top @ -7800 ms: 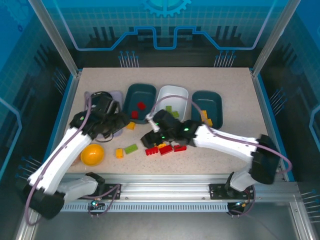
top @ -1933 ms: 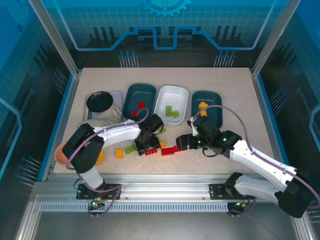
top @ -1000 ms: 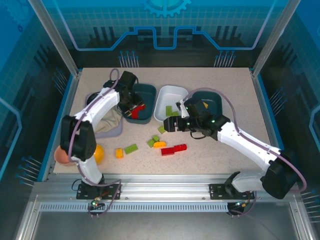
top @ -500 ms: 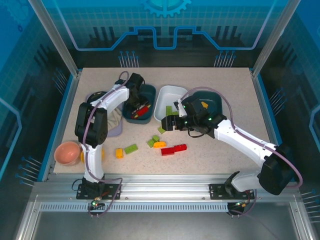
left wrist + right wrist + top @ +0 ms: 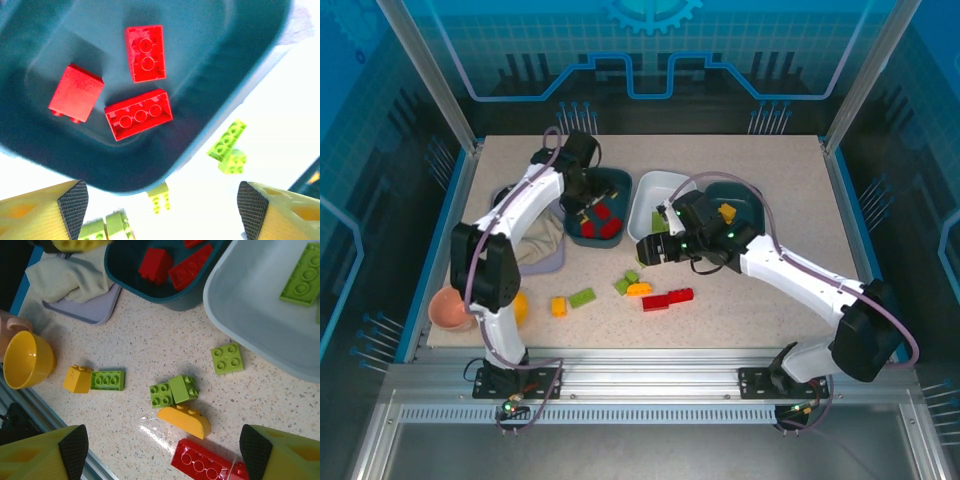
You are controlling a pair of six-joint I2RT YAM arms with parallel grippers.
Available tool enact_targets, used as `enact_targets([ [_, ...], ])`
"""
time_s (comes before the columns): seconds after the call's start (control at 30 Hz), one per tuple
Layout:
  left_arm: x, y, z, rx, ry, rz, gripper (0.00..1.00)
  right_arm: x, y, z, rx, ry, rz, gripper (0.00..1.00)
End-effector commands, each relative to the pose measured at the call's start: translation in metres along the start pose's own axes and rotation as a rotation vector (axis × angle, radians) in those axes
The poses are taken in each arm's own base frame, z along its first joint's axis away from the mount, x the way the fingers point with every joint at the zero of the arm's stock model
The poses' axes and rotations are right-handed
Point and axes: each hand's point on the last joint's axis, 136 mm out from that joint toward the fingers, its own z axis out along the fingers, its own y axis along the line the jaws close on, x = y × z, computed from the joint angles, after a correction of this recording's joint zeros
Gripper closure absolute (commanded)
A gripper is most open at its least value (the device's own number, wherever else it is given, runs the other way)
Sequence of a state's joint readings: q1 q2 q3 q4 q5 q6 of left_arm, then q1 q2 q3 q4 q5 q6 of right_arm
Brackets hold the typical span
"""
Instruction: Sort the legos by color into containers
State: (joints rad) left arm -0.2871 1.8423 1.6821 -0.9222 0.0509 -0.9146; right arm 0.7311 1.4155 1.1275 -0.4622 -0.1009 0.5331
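Left hand (image 5: 582, 205) hangs released and empty over the left dark teal rounded plastic tray (image 5: 620, 182). Seen from its wrist, its two yellow fingers (image 5: 42, 212) sit far apart with nothing between them. Three small red studded plastic bricks (image 5: 138, 114) lie loose on that tray's floor, two with hollow undersides up and one showing a smooth face.

Right hand (image 5: 648, 250) is likewise spread and empty above the speckled desk (image 5: 780, 170). It sits just in front of the white rounded plastic tray (image 5: 672, 188), which holds a flat lime green brick (image 5: 302, 282). A yellow-orange brick (image 5: 726, 212) lies in the right dark teal tray (image 5: 740, 200).

Loose on the desk are lime green bricks (image 5: 173, 391), a yellow cube brick (image 5: 77, 379), an orange-yellow curved brick (image 5: 184, 421) and a long red brick (image 5: 200, 460).

A second ago the left hand was narrower, closed round a red brick over the same tray. Nearly two seconds ago it was down among the red bricks on the desk.
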Motion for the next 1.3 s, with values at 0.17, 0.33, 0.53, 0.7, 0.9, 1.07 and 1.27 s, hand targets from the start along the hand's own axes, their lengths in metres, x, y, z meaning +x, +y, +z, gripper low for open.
enact_targets([
  [0.17,0.017,0.045,-0.109,0.055,-0.195,0.011,0.18,0.022,0.06,0.036,-0.026,0.128,-0.414,0.2],
  [0.33,0.053,0.113,-0.138,0.052,-0.259,-0.013,0.18,0.054,0.085,0.08,-0.069,0.28,-0.659,0.18],
  [0.53,0.095,0.181,-0.158,0.094,-0.308,-0.074,0.18,0.074,0.092,0.138,0.014,0.396,-0.839,0.17],
  [0.7,0.114,0.21,-0.172,0.129,-0.331,-0.096,0.18,0.085,0.101,0.174,0.084,0.439,-0.939,0.15],
  [0.9,0.121,0.217,-0.183,0.13,-0.332,-0.079,0.18,0.096,0.083,0.204,0.197,0.492,-0.944,0.15],
  [1.07,0.122,0.214,-0.185,0.137,-0.326,-0.067,0.18,0.093,0.074,0.22,0.238,0.509,-0.898,0.17],
  [1.27,0.124,0.216,-0.185,0.139,-0.318,-0.065,0.19,0.09,0.058,0.23,0.249,0.56,-0.749,0.35],
])
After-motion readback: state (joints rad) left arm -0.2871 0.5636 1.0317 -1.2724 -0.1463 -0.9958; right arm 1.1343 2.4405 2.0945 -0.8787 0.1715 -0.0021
